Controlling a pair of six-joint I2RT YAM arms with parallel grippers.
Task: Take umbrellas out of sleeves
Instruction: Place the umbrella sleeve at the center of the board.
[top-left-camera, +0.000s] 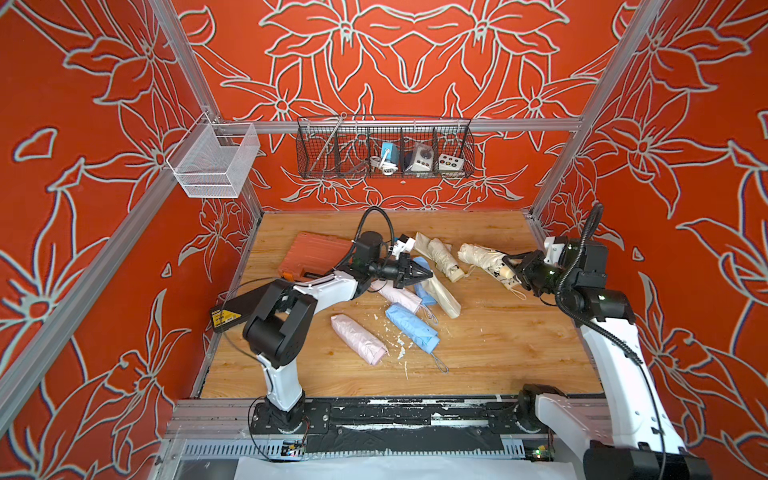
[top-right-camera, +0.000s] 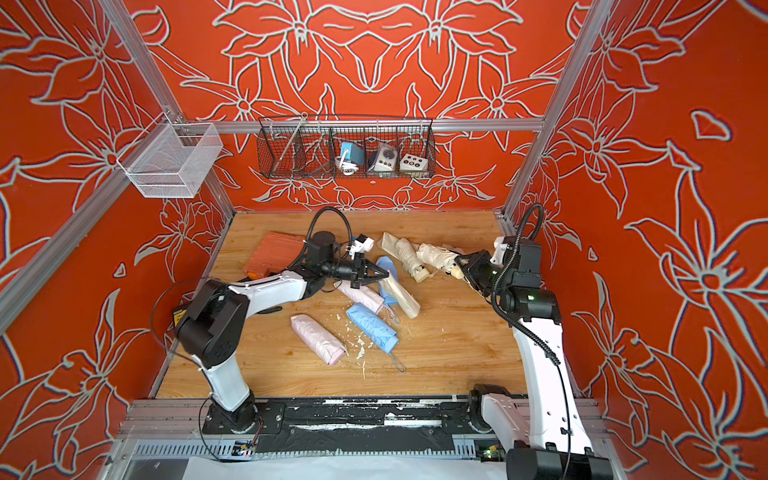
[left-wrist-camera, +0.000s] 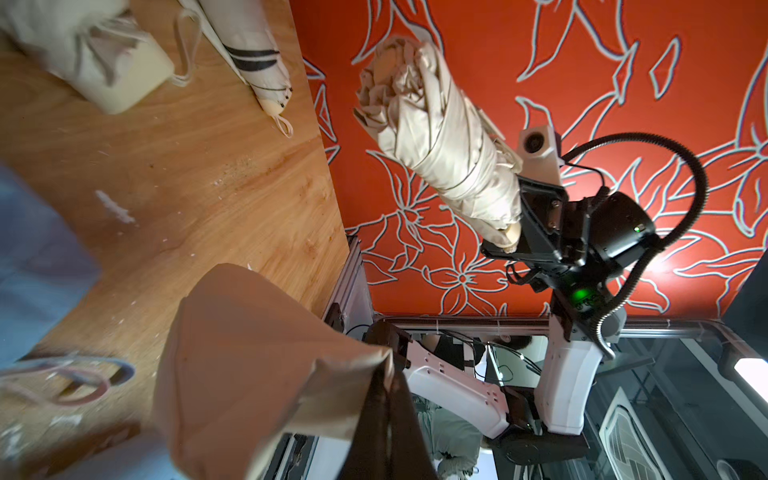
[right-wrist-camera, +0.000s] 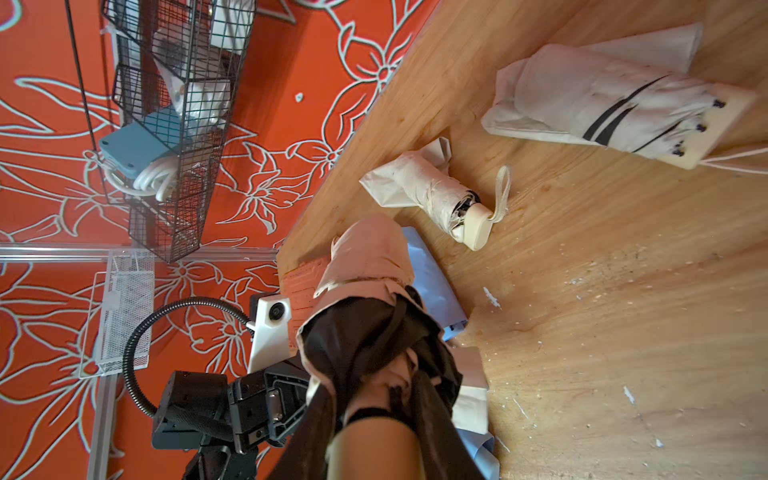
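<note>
Centrally in both top views, the left gripper (top-left-camera: 428, 273) is clenched, its dark tips meeting on one end of a cream sleeve (top-left-camera: 444, 297) that trails toward the lower right across the wooden table (top-left-camera: 498, 353). In the left wrist view that sleeve fills the lower centre as a blurred tan cone, pinched between fingers (left-wrist-camera: 390, 419) that run off the bottom edge.

At right of centre, the right gripper (top-left-camera: 510, 271) grips the handle of a held cream umbrella (top-left-camera: 482, 254), whose pleated canopy points left. The jaws hide most of the handle. The left wrist view shows this umbrella at upper centre, raised off the table against the red wall. In the right wrist view it is foreshortened at lower centre, with dark inner fabric showing and the handle out of focus at the bottom edge.

The left gripper and its arm cover parts of a light blue bundle (top-left-camera: 420, 266) and a pink bundle (top-left-camera: 395, 294), and it is hard to tell whether these are sleeved. Below centre lie a pink umbrella (top-left-camera: 358, 338) and a blue umbrella (top-left-camera: 412, 327), both apparently in smooth sleeves. A second cream umbrella (top-left-camera: 444, 258) lies above centre, overlapping a cream piece (top-left-camera: 422, 243) that could be either a sleeve or a canopy. An orange case (top-left-camera: 311, 253) sits left of centre, partly behind the left arm.
</note>
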